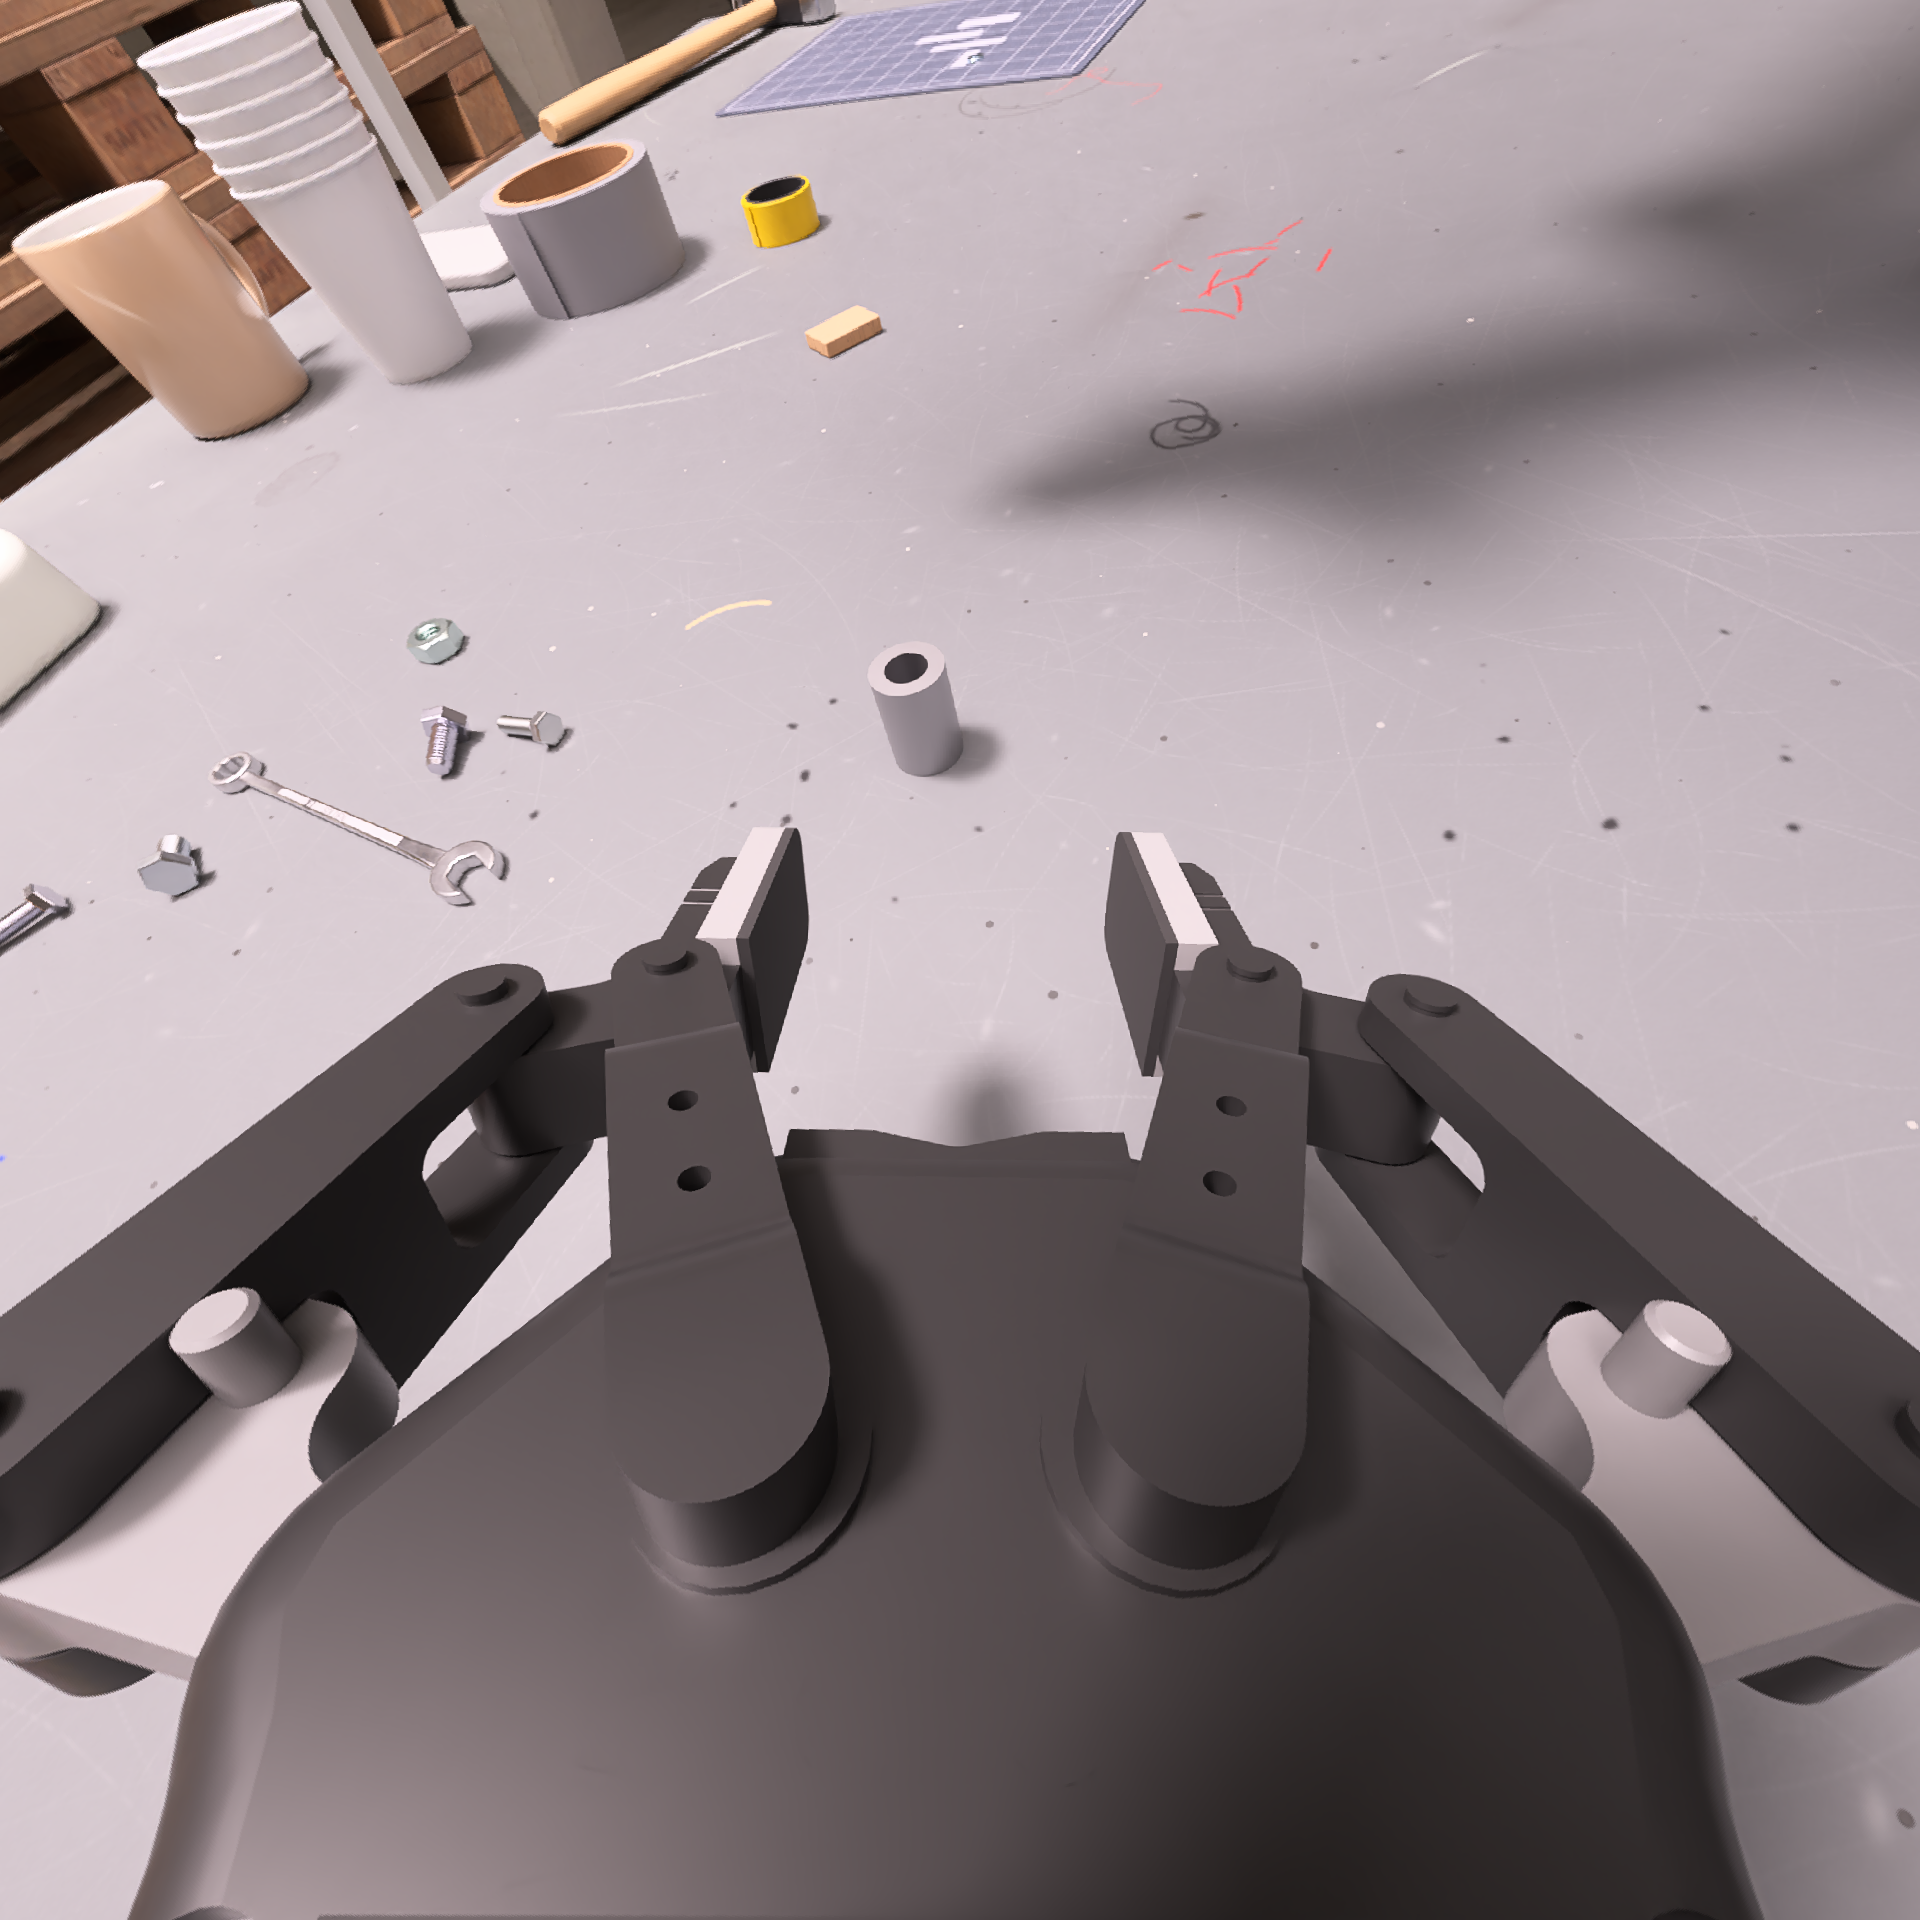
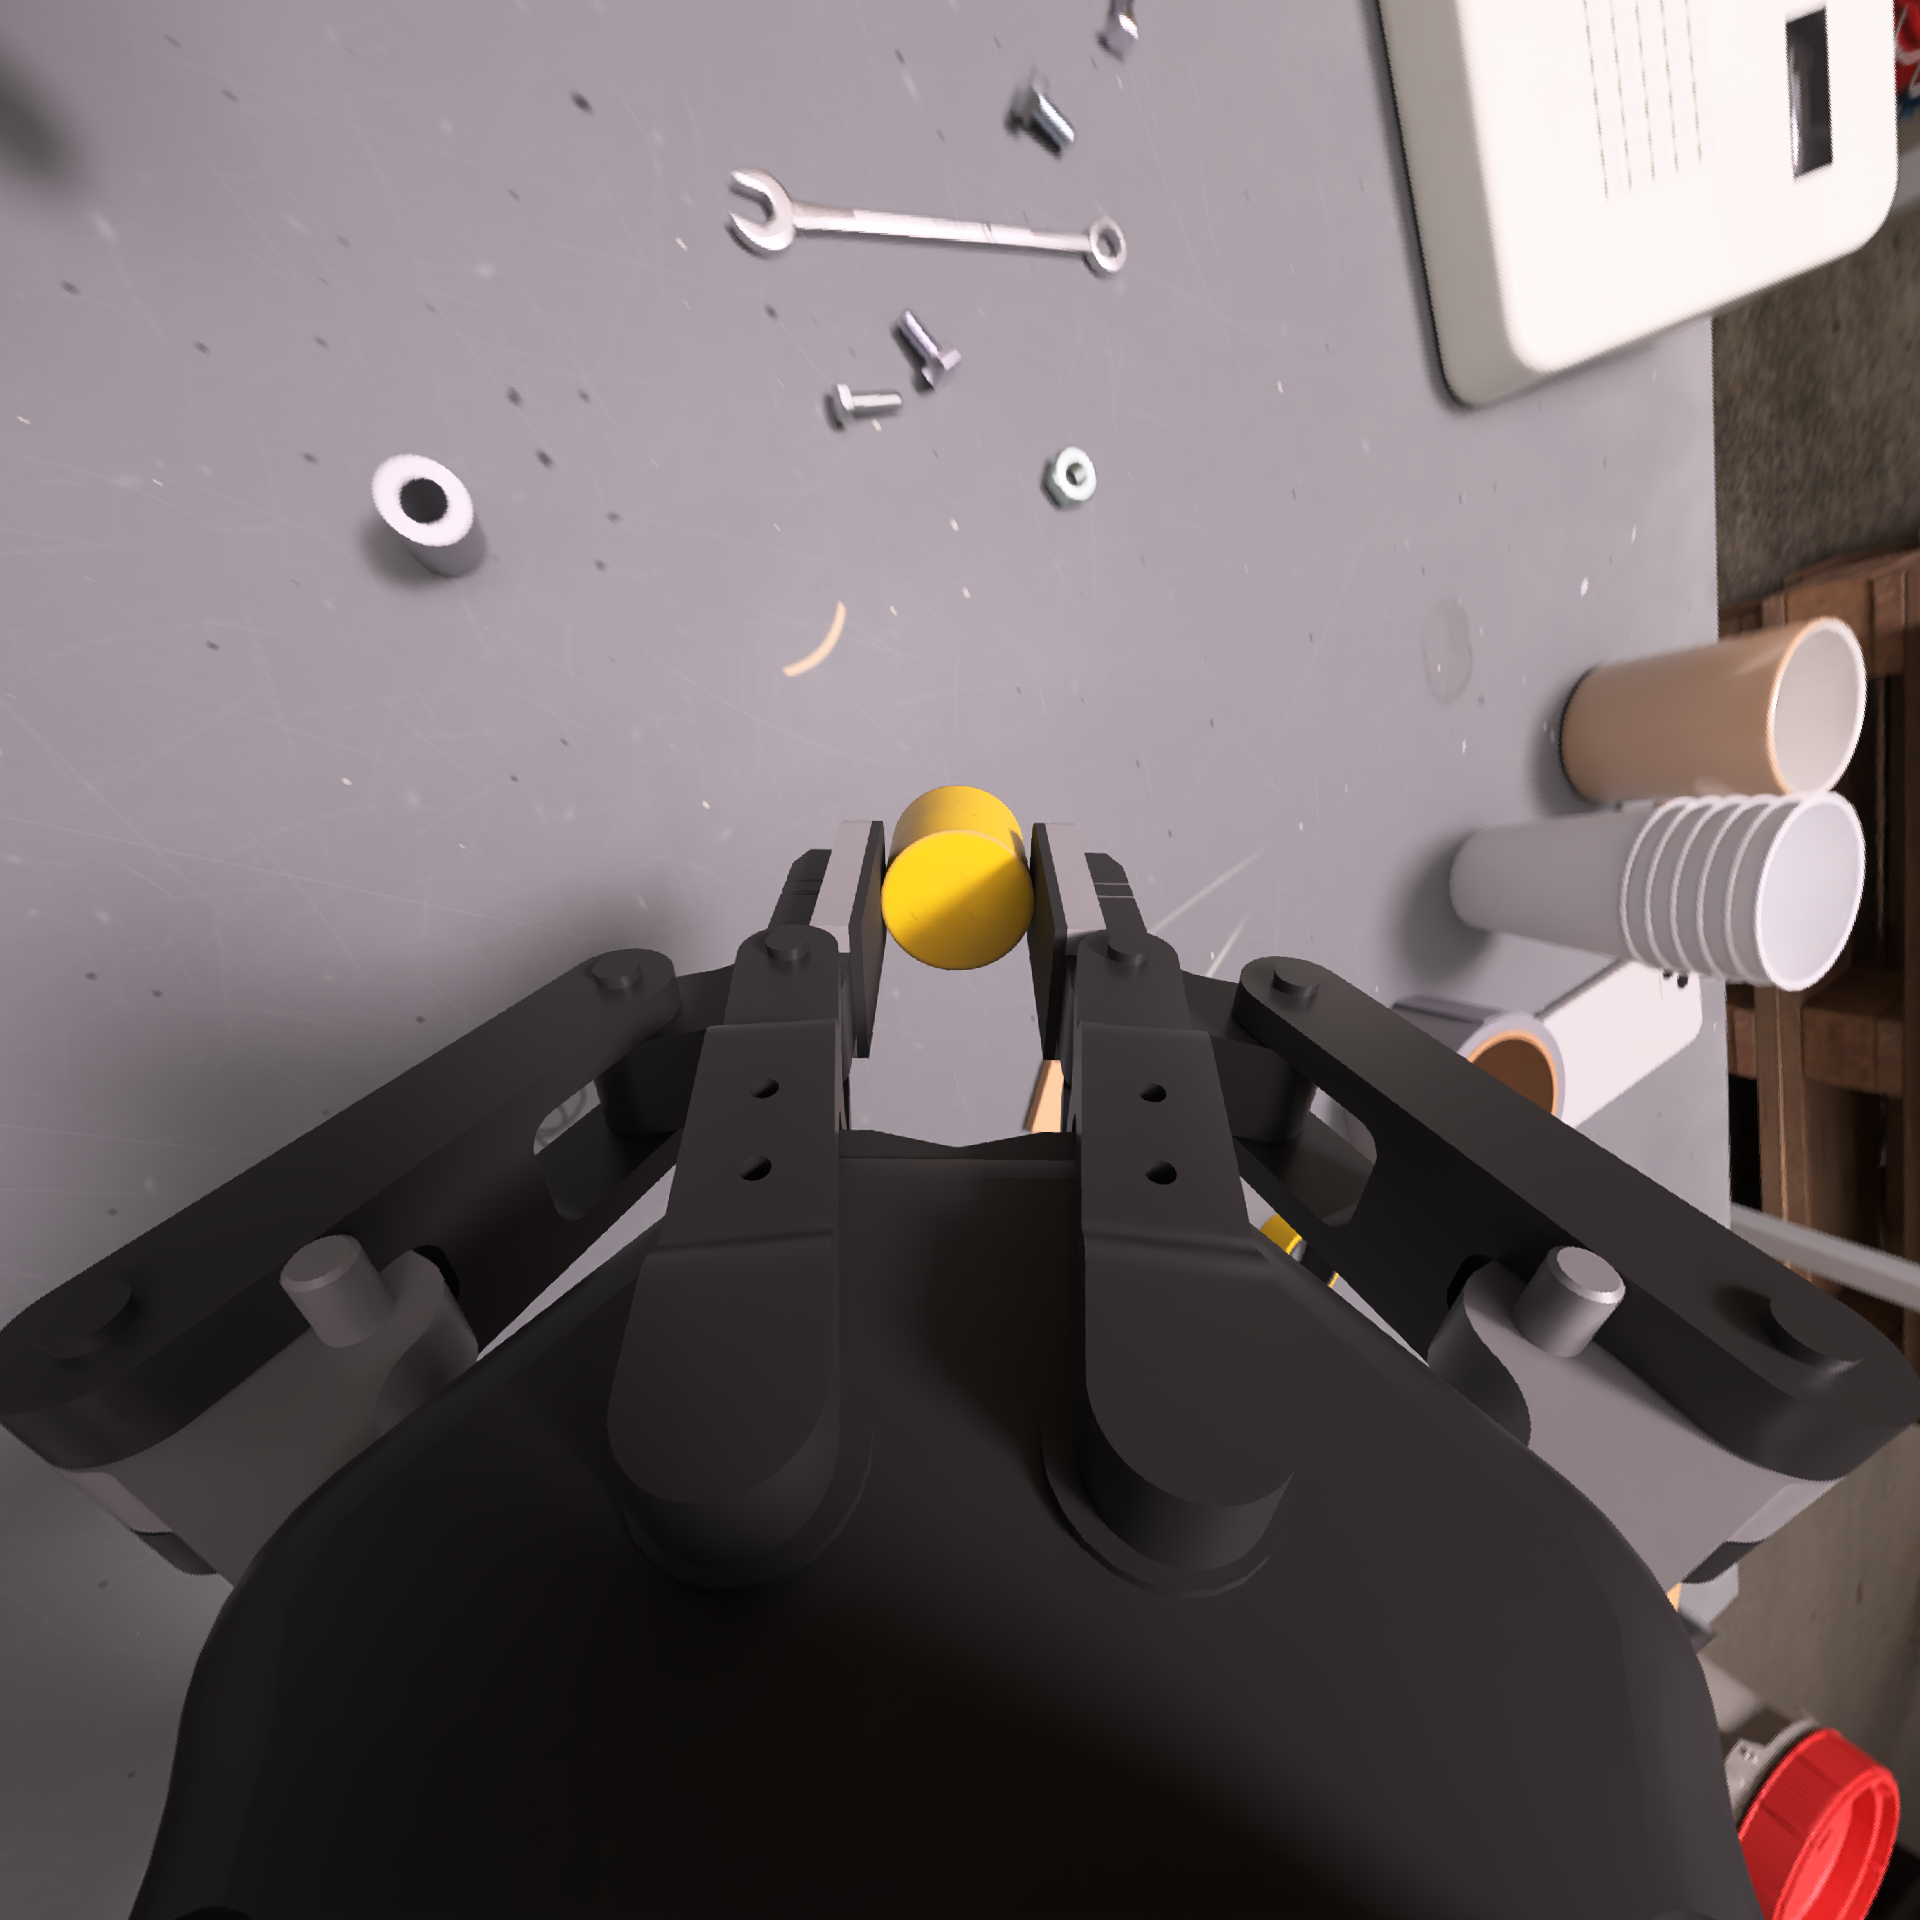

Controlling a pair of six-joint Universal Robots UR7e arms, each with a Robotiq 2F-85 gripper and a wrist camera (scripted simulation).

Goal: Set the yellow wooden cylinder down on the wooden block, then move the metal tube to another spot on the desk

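Note:
My right gripper (image 2: 956,844) is shut on the yellow wooden cylinder (image 2: 956,902) and holds it above the grey desk. A sliver of the tan wooden block (image 2: 1044,1096) shows behind its right finger. The block also shows in the left wrist view (image 1: 844,330), lying flat far ahead on the desk. The grey metal tube (image 1: 914,717) stands upright just ahead of my left gripper (image 1: 956,873), which is open and empty above the desk. The tube also shows in the right wrist view (image 2: 428,514), far to the upper left.
A wrench (image 1: 358,826), bolts (image 1: 445,736) and a nut (image 1: 436,639) lie left of the tube. Stacked white cups (image 1: 312,187), a beige cup (image 1: 156,312), a grey tape roll (image 1: 587,229) and a yellow tape roll (image 1: 779,211) stand at the back left. A white device (image 2: 1662,177) sits near the desk edge.

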